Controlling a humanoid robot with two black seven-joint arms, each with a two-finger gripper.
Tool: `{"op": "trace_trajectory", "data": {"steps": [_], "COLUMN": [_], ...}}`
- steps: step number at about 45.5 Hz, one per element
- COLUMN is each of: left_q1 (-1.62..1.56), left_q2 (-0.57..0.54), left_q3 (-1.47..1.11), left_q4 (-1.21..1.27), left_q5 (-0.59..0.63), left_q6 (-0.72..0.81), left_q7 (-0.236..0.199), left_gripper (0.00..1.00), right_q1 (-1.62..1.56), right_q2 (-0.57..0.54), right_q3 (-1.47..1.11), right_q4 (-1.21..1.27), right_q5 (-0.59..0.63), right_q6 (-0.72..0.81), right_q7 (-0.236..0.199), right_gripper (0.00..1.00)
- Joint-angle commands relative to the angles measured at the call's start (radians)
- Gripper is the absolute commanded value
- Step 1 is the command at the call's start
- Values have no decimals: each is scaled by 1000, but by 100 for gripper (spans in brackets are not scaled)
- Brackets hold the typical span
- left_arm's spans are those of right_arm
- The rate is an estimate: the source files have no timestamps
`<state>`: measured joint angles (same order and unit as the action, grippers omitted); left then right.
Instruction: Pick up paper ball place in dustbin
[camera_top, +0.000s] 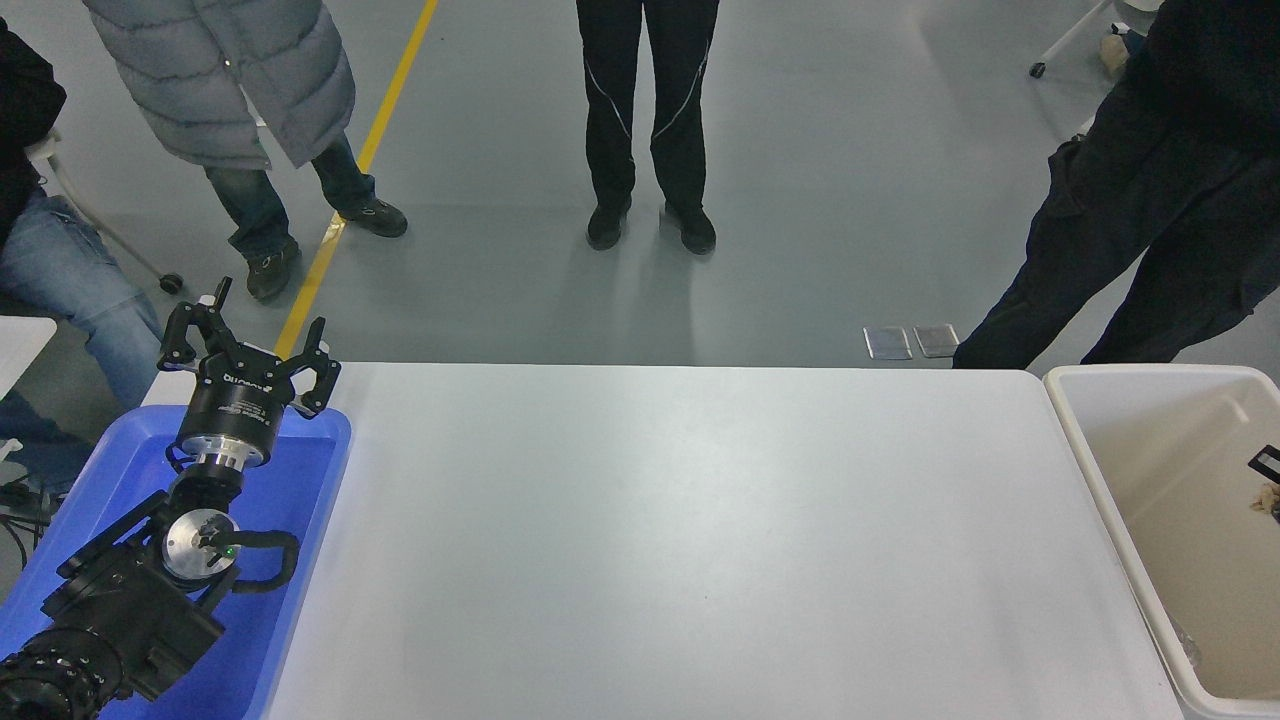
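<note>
A scrap of paper ball (1268, 497) and right claw (1266, 462) is glimpsed over the dustbin (1068, 420), grip unclear, so it should be dropped well inside; left claw (248, 345) is parked, splayed.

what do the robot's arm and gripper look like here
The left arm is matte black with a silver disc joint bearing a small green light and a looped black cable. Its left gripper is black with white lettering, a silver collar and several splayed jaws.
</note>
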<state>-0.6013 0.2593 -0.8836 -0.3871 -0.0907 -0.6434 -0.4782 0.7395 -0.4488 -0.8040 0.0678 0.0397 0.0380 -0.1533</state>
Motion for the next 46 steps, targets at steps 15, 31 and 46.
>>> {"op": "trace_trajectory", "data": {"steps": [15, 31, 46], "left_q1": [0, 0, 0], "left_q2": [0, 0, 0], "left_q3": [0, 0, -2], "left_q4": [-1, 1, 1], "left_q5": [0, 0, 0], "left_q6": [-1, -1, -1], "left_q7": [0, 0, 1], "left_gripper": [98, 98, 98], "right_q1": [-58, -57, 323], "right_q2": [51, 48, -261], "right_q3": [19, 22, 8], "right_q4": [-72, -59, 681], "right_q5": [5, 3, -8], "right_q6": [-178, -182, -162], "right_q7": [1, 1, 1], "right_gripper": [82, 82, 100]}}
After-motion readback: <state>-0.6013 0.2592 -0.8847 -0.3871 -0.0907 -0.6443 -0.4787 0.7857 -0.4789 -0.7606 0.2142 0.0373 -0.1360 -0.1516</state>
